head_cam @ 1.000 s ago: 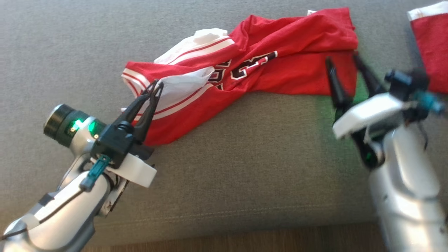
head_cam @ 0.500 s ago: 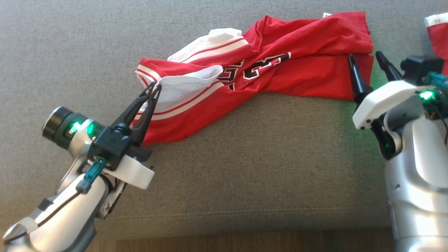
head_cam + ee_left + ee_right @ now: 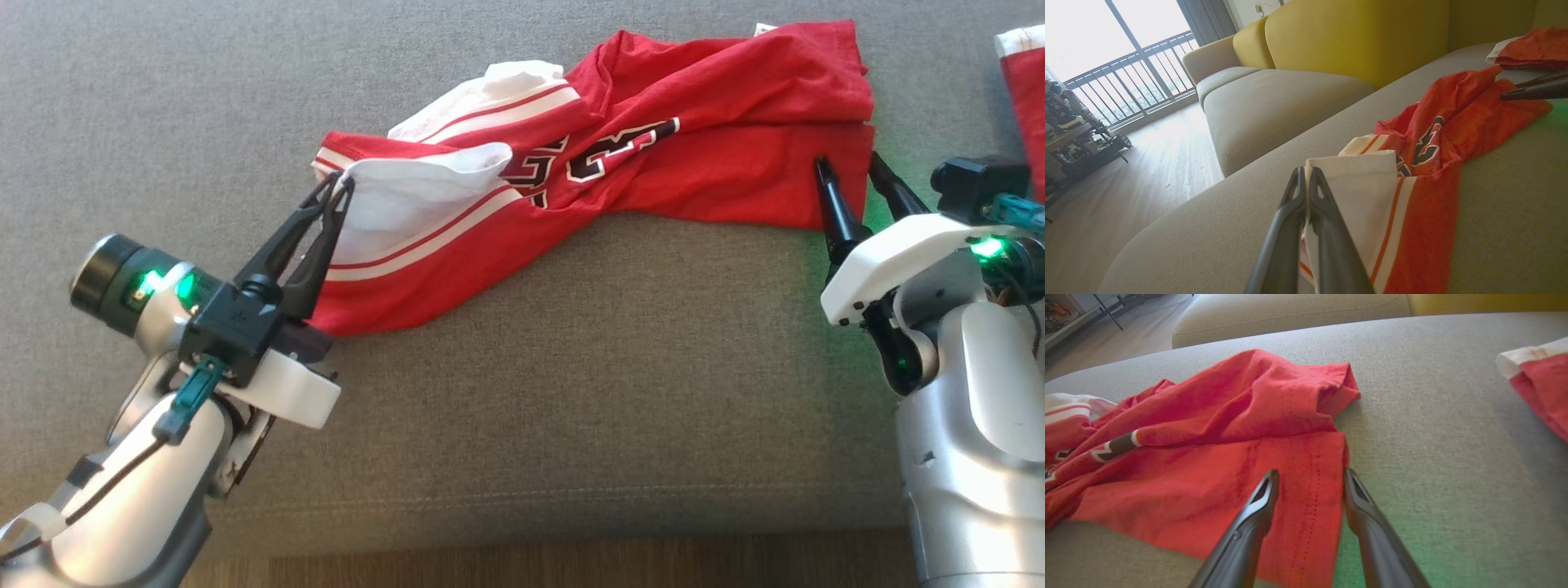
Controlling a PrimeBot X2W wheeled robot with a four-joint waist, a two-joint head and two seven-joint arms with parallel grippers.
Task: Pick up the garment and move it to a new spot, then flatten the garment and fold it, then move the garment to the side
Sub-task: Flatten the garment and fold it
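**Head view: red jersey on a grey sofa seat, one gripper at each end**

One red garment (image 3: 694, 163), a sports jersey with white stripes and a white lining, lies crumpled across the grey sofa seat (image 3: 571, 367). It runs from 9 o'clock to 2 o'clock. Black letters or numerals outlined in white sit at its middle, but folds hide part of them and they cannot be read. A small white tag (image 3: 763, 29) pokes out at its 1 o'clock edge, its print too small to make out.

There are two grippers. The left gripper (image 3: 339, 184), reaching up from 8 o'clock, is clenched on the jersey's white-lined edge. The right gripper (image 3: 847, 161), at 3 o'clock, has its two dark fingers parted. They straddle the stitched hem at the jersey's corner, with red cloth between them.

A second red garment (image 3: 1024, 82) with a white band lies apart at the 2 o'clock corner. The left wrist view shows yellow back cushions (image 3: 1355, 36) behind the seat.
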